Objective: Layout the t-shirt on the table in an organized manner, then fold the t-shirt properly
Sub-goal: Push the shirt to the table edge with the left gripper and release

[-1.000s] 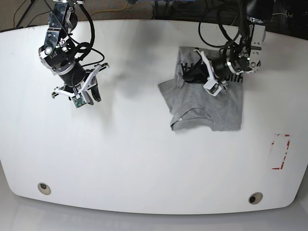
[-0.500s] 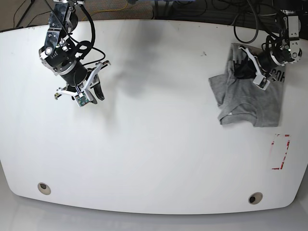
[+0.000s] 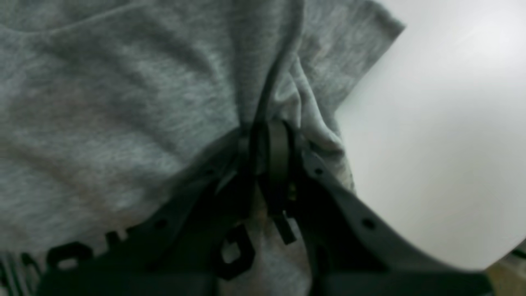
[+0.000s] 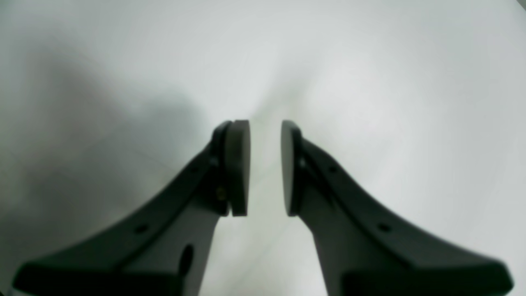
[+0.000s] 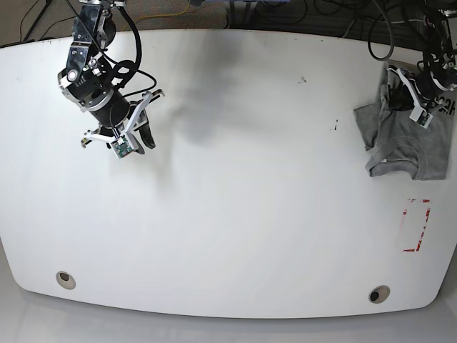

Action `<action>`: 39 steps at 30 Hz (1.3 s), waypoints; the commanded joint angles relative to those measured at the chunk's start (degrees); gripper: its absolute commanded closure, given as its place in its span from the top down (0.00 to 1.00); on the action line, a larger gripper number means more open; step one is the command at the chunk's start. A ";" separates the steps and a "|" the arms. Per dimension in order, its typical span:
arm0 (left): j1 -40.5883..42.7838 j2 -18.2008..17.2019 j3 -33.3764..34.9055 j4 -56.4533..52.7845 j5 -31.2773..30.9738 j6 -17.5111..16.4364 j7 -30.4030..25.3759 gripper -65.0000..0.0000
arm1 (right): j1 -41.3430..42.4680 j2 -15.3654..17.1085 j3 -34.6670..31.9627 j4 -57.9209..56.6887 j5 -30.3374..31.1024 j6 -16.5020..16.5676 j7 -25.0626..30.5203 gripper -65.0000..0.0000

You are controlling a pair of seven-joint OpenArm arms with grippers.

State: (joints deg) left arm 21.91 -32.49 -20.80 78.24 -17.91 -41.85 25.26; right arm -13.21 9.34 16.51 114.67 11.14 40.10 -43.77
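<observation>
Base view shows the shirt [image 5: 403, 139] bunched at the bench's [image 5: 235, 214] right edge, left fingers [image 3: 271, 156] pinching a fold of it, right fingers [image 4: 238, 164] slightly spread and empty, so spreading and folding both remain.

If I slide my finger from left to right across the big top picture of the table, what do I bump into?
Right end effector → small dark specks → grey t-shirt, bunched at the table's right edge, pinched by the left end effector.
</observation>
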 commanded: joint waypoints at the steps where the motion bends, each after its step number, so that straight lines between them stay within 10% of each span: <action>1: 1.52 -1.22 -0.87 -1.18 6.62 1.85 7.49 0.06 | 0.33 0.37 0.23 0.98 0.78 -0.10 1.26 0.19; 23: -3.05 -2.98 -11.60 6.47 6.35 1.85 9.78 0.06 | -0.90 0.37 0.15 0.98 0.78 -0.10 1.53 0.19; 30: -10.53 1.24 -11.86 14.73 6.53 1.85 17.87 0.06 | 0.16 0.55 0.06 0.89 0.07 -0.14 3.81 0.19; 39: -12.72 12.14 -11.77 25.72 6.70 1.85 16.63 0.06 | -1.42 0.37 0.32 -3.77 -9.77 -0.32 20.78 0.19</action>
State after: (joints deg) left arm 9.69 -21.52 -32.38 100.57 -10.35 -40.07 44.27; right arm -14.59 9.32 16.36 111.63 2.42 40.10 -27.11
